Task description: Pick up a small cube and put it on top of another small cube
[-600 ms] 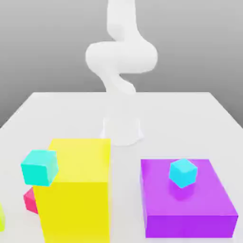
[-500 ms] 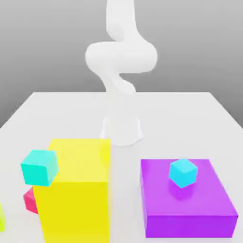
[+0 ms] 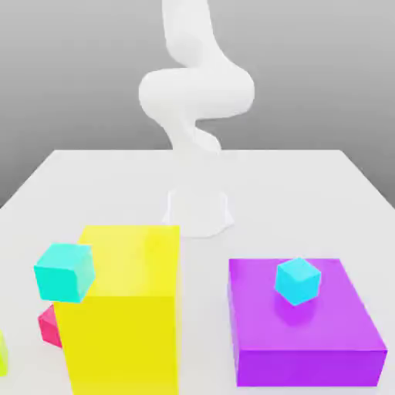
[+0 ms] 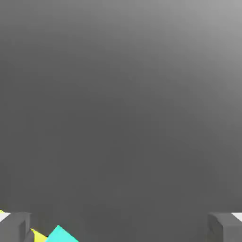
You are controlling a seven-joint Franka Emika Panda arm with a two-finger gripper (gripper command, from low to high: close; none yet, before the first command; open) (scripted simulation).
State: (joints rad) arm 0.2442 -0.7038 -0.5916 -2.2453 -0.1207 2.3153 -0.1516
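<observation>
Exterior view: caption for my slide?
White arm behind a yellow block and a purple block topped by a cyan cube.

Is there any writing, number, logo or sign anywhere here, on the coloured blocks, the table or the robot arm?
None: no text, number or logo can be read anywhere.
The yellow block, the purple block, both cyan cubes, the pink cube, the white arm and the table are plain, unmarked surfaces.
</observation>
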